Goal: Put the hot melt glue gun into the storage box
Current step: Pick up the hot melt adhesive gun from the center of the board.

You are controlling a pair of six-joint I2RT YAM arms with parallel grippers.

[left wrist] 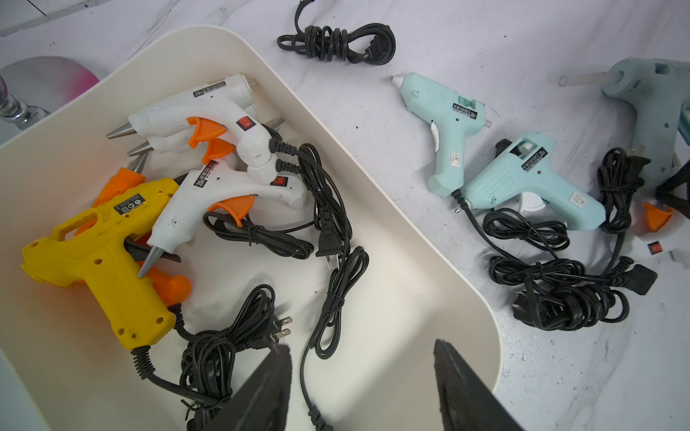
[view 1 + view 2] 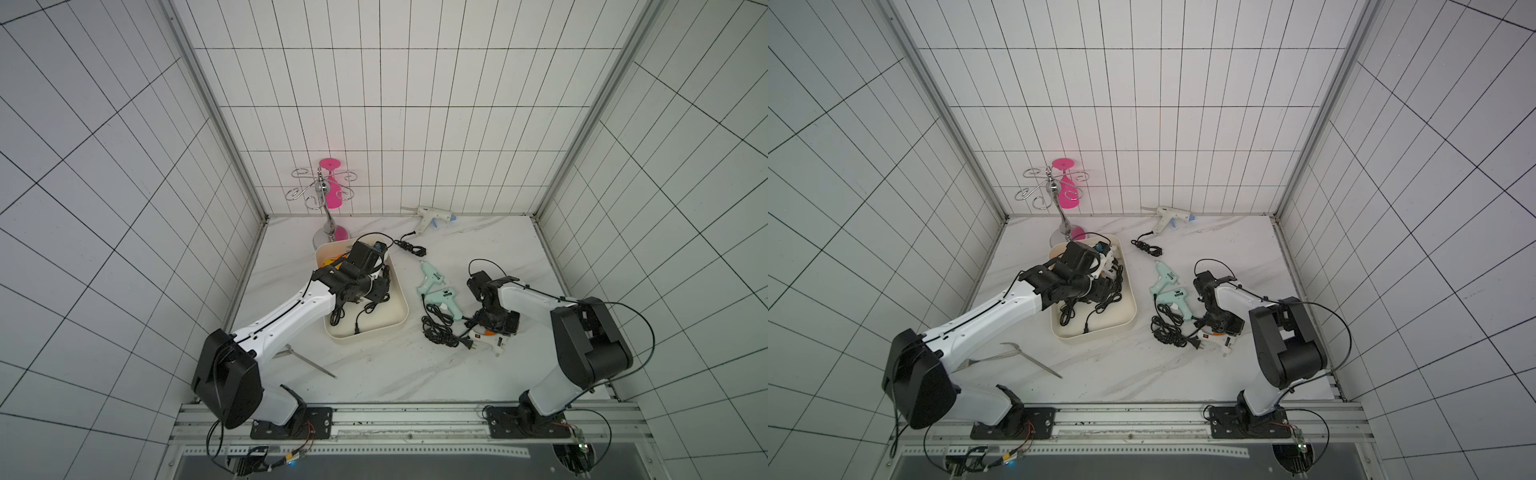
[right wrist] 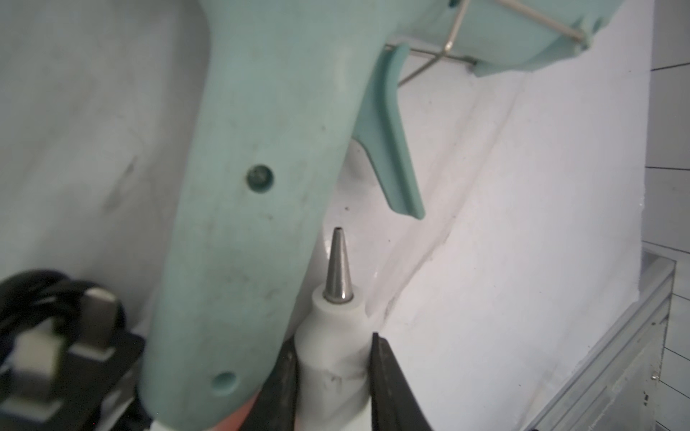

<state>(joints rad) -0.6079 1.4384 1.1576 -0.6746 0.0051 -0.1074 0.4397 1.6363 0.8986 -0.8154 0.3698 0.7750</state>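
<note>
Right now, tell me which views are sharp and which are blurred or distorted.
Right wrist view: the white glue gun nozzle is crisp, the mint glue gun soft, the plug smeared. Left wrist view: evenly lit, sharp across the storage box. Both top views: wide-angle lens fans the wall tiles; the pink glass glows.

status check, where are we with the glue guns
Copy: left gripper open, empty, over storage box; right gripper shut on white glue gun, outside the box. Crowding it: teal glue gun handle; cords close by.
</note>
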